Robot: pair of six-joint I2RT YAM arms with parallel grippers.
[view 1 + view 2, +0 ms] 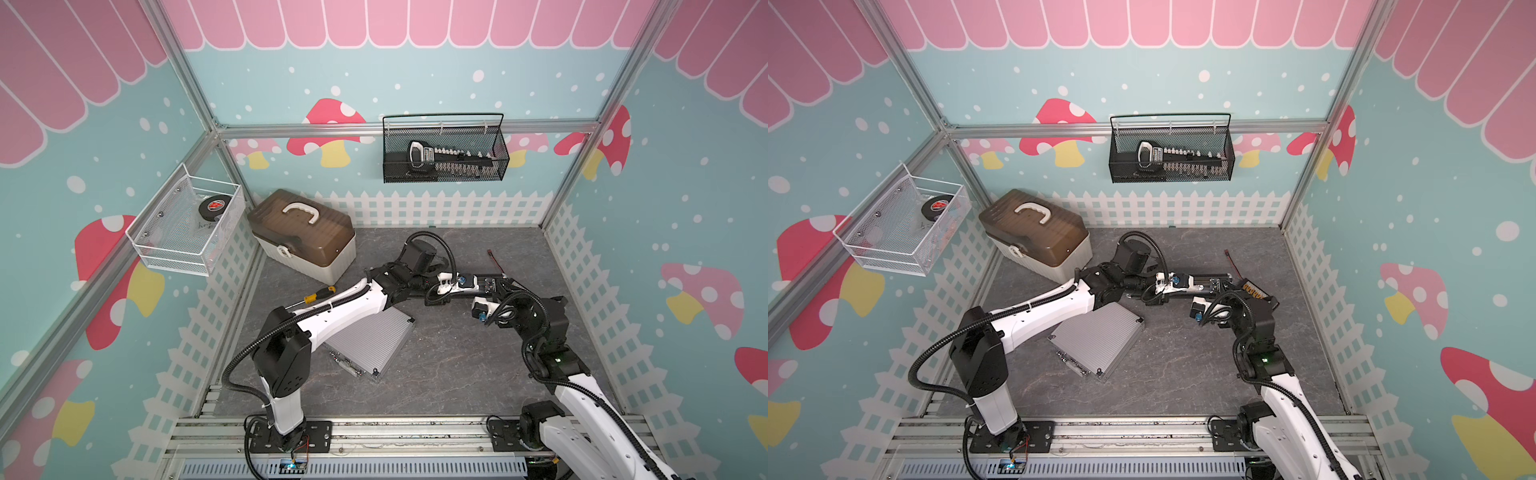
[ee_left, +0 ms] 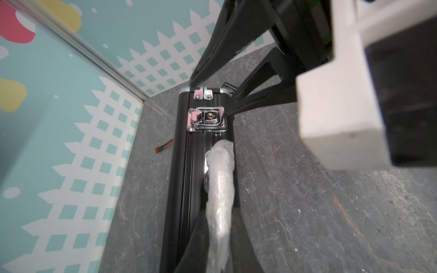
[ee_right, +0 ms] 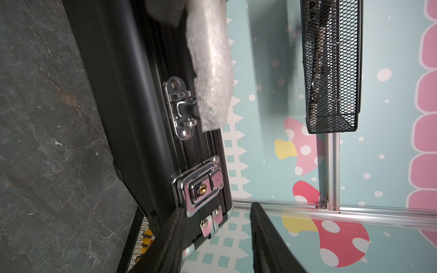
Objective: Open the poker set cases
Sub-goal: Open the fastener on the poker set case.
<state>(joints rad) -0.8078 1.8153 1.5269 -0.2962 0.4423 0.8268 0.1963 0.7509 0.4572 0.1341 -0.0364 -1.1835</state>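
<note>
- The black case (image 3: 132, 106) is stood upright on one long side, right of the middle of the tabletop (image 1: 457, 374) and toward its far edge, with handle and latches uppermost
- Its handle (image 2: 220, 184), wrapped in clear padding, is clamped by the left gripper (image 2: 218, 212), whose jaws are closed tight on it
- A closed chrome latch (image 3: 201, 186) is seen near the case's end
- The right gripper (image 3: 215, 212) is held at that end with jaws partway apart, one finger to each side of the case's narrow edge; whether they touch it cannot be told
- The silver case (image 1: 370, 340) is laid flat and shut near the tabletop's middle, partly under the left arm, well apart from the black case
- A white box with a brown lid (image 1: 303, 237) is placed at the far left corner, with a screwdriver (image 1: 318, 294) just in front of it
- A red wire (image 1: 496, 259) is seen beyond the black case
</note>
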